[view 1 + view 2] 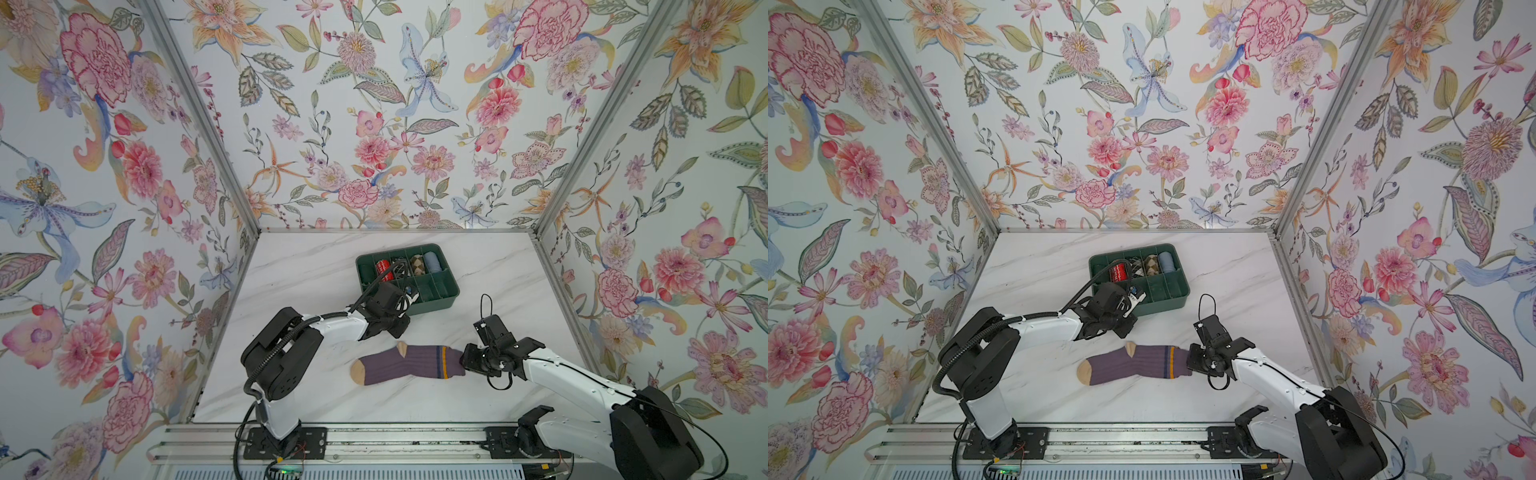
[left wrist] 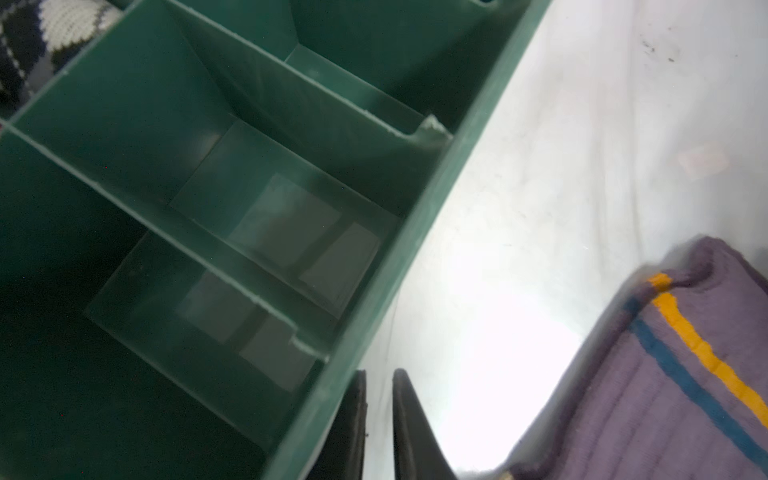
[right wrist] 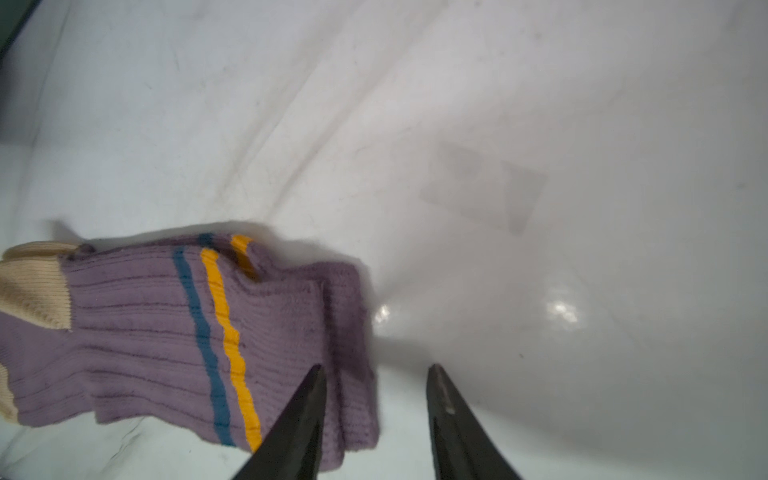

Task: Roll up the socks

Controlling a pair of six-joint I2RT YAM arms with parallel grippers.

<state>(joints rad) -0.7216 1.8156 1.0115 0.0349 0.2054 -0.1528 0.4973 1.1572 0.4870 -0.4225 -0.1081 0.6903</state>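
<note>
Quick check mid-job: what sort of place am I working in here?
Probably a purpose-built robot test cell, not a home: a marble-look tabletop boxed in by floral-papered panels on aluminium posts, the arms bolted to a metal rail at the front, and a green divided tray of rolled socks.

Looks like a robotics lab test booth dressed up as a home. Walled on three sides with floral wallpaper panels set in bare aluminium corner posts. Floored with a white marble-look tabletop. Fronted by a grooved aluminium rail carrying two bolted-down white-and-black robot arms.
</note>
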